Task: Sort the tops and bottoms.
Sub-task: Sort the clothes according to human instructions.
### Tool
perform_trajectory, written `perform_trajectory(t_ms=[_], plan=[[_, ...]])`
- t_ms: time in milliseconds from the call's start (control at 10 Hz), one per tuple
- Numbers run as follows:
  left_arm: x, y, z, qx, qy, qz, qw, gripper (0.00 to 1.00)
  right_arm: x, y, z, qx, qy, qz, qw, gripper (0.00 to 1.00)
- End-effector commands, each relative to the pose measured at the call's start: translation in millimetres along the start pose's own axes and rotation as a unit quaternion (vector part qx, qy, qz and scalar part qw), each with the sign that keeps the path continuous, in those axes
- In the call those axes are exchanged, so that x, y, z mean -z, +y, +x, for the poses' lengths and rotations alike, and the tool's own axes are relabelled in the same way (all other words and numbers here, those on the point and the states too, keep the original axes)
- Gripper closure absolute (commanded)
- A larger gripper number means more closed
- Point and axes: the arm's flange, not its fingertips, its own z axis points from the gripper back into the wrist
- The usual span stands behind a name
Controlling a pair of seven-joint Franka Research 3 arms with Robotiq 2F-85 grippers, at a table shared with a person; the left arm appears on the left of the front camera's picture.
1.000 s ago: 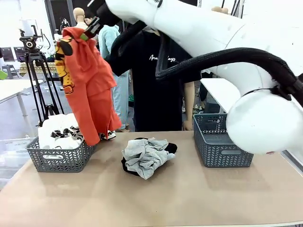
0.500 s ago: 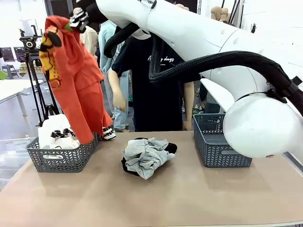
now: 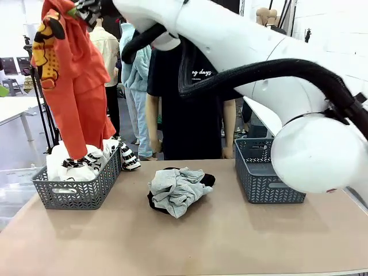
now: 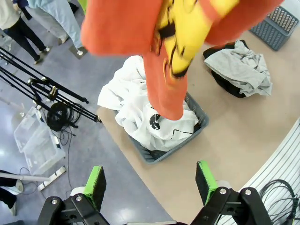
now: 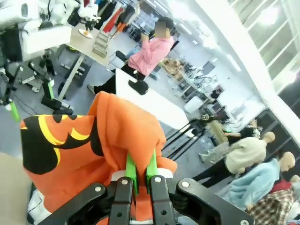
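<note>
An orange top (image 3: 77,80) with a yellow-black graphic hangs high at the left, my right gripper (image 3: 87,8) shut on its upper edge. Its hem dangles over the left grey basket (image 3: 75,194), which holds a white top (image 3: 66,164) with black print. The right wrist view shows the green pads (image 5: 132,171) pinching the orange top (image 5: 117,136). At the table's centre a light grey top (image 3: 175,190) lies crumpled on the black bottoms (image 3: 208,180). My left gripper (image 4: 150,180) is open, looking down at the orange top (image 4: 168,61), the white top (image 4: 136,110) and the left basket (image 4: 159,154).
An empty grey basket (image 3: 269,172) stands at the table's right. A person in a black lettered tee (image 3: 190,109) stands at the far edge. A tripod (image 4: 51,93) and cables lie on the floor left of the table. The near half of the table is bare.
The right arm has swung the orange top to the left and higher, so its hem now hangs over the left basket. The centre pile has not moved.
</note>
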Motion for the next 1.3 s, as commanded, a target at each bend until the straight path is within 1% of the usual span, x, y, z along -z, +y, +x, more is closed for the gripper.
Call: perform_trajectory(t_ms=[0,100,300,400,500,600,900,1000,1100,1200], plan=[[0.0,-0.2,0.1,0.000,0.006,0.007,1.000,0.00,186.6,-124.0,-7.8,0.042,-0.020,0.040,0.998,1.00],[0.0,-0.2,0.1,0.000,0.006,0.007,1.000,0.00,208.1,-113.3,-36.2,0.066,-0.005,0.060,0.996,1.00],[0.0,-0.2,0.1,0.000,0.006,0.007,1.000,0.00,242.0,-95.9,-76.8,0.100,0.022,0.072,0.992,1.00],[0.0,-0.2,0.1,0.000,0.006,0.007,1.000,0.00,254.1,-87.8,-93.1,0.099,0.047,0.075,0.991,1.00],[0.0,-0.2,0.1,0.000,0.006,0.007,1.000,0.00,257.9,-83.6,-109.8,0.114,0.085,0.097,0.985,1.00],[0.0,-0.2,0.1,0.000,0.006,0.007,1.000,0.00,73.8,57.1,-120.8,0.090,0.032,0.072,0.993,1.00],[0.0,-0.2,0.1,0.000,0.006,0.007,1.000,0.00,73.8,57.1,-120.8,0.090,0.032,0.072,0.993,1.00],[0.0,-0.2,0.1,0.000,0.006,0.007,1.000,0.00,75.9,59.3,-127.1,0.096,0.048,0.080,0.991,1.00],[0.0,-0.2,0.1,0.000,0.006,0.007,1.000,0.00,94.0,61.1,-124.5,0.095,0.087,0.113,0.985,1.00],[0.0,-0.2,0.1,0.000,0.006,0.007,1.000,0.00,123.1,51.5,-134.7,0.100,0.073,0.150,0.981,1.00]])
